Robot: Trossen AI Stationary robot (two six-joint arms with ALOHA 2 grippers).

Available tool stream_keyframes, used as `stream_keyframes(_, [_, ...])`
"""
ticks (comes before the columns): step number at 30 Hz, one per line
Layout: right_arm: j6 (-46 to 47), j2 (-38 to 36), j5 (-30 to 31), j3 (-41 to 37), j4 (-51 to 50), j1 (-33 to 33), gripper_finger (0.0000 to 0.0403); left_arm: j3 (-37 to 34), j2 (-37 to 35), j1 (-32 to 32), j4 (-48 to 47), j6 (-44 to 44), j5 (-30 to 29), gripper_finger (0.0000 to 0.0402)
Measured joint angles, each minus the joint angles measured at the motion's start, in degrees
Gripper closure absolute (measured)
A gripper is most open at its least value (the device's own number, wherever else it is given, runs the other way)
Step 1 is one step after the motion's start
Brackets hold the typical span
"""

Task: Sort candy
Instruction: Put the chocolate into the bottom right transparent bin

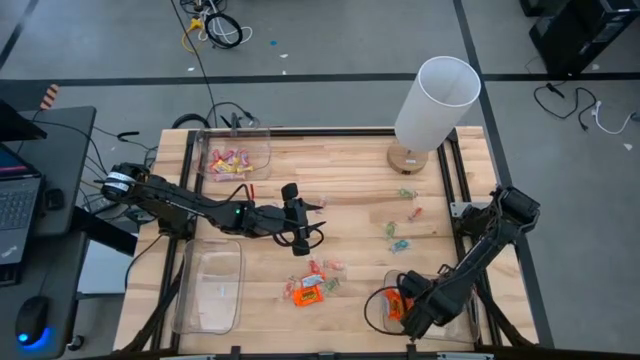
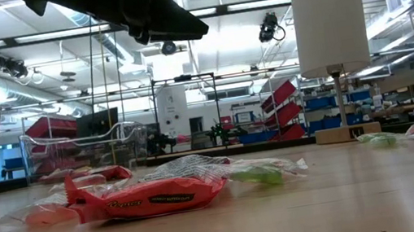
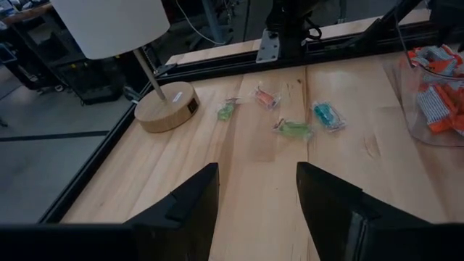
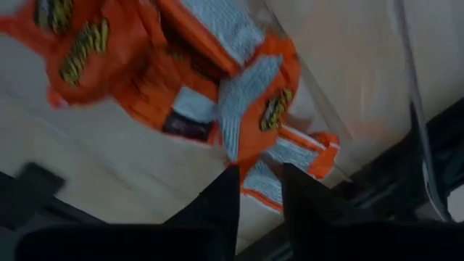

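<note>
High view, near edge first: right gripper (image 1: 408, 318) hangs inside a clear bin (image 1: 468, 322) at the near right corner, fingers slightly parted with nothing between them, just above orange candies (image 4: 181, 80) piled on its floor. An empty clear bin (image 1: 208, 290) lies near left. Loose mixed candy (image 1: 312, 285) sits mid-table near the front edge. Left gripper (image 1: 296, 222) hovers over the table centre, fingers spread and empty. Green and red candies (image 1: 400, 228) lie scattered right of centre. Farthest: a bin of pink/yellow candies (image 1: 228, 161) and a white lamp (image 1: 432, 102).
</note>
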Motion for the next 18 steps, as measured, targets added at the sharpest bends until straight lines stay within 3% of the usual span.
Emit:
stream_keyframes(7, [-0.3,0.0,-0.7,0.0,-0.9,-0.8,0.0304,0.0,0.0,0.0,-0.1,0.0,0.0,0.0213])
stream_keyframes(11, [-0.2,0.0,4.3,0.0,0.5,-0.1,0.0321,0.0,0.0,0.0,-0.1,0.0,0.0,0.0213])
stream_keyframes(18, [-3.5,-0.8,5.9,1.6,1.3,0.9,0.0363,0.0,0.0,-0.1,-3.3,0.0,0.4,0.0213])
